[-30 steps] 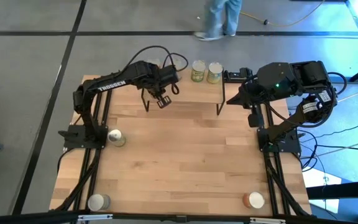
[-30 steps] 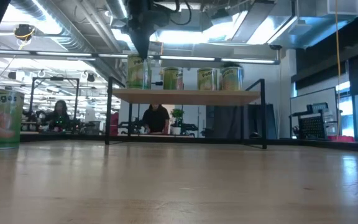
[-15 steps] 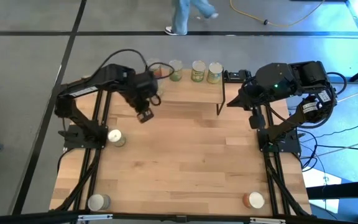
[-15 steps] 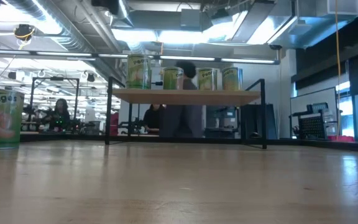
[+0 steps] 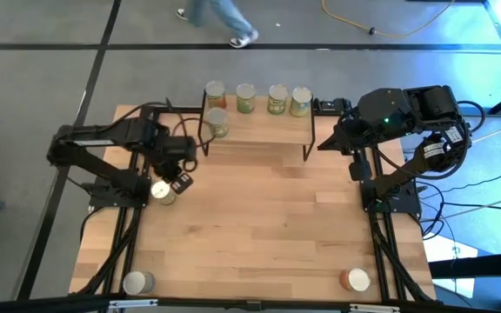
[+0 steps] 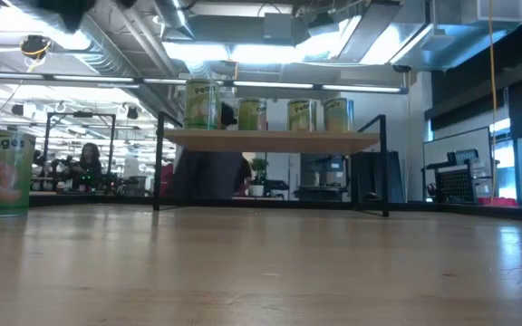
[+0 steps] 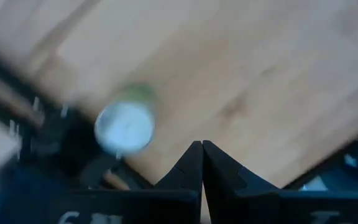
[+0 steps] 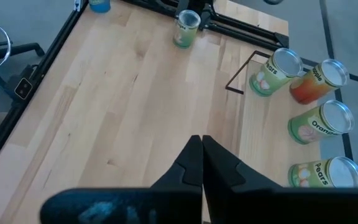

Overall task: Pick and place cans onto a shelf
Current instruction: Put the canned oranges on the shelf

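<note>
Left gripper [image 5: 181, 181] empty, fingers pressed together, beside green can [image 5: 162, 192] at table's left edge; five cans on shelf [image 5: 259, 126]. Advice: spread fingers, centre over lid, descend straight. Right gripper [image 8: 201, 160] closed, parked by shelf

Light wood shelf [image 5: 259, 130], silvery-topped cans [image 5: 277, 94]

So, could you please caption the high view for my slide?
Five cans on the shelf; left gripper hovers shut beside a table can.

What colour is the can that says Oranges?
Green, with pale orange fruit pictured; the can shows best in the low view.
</note>
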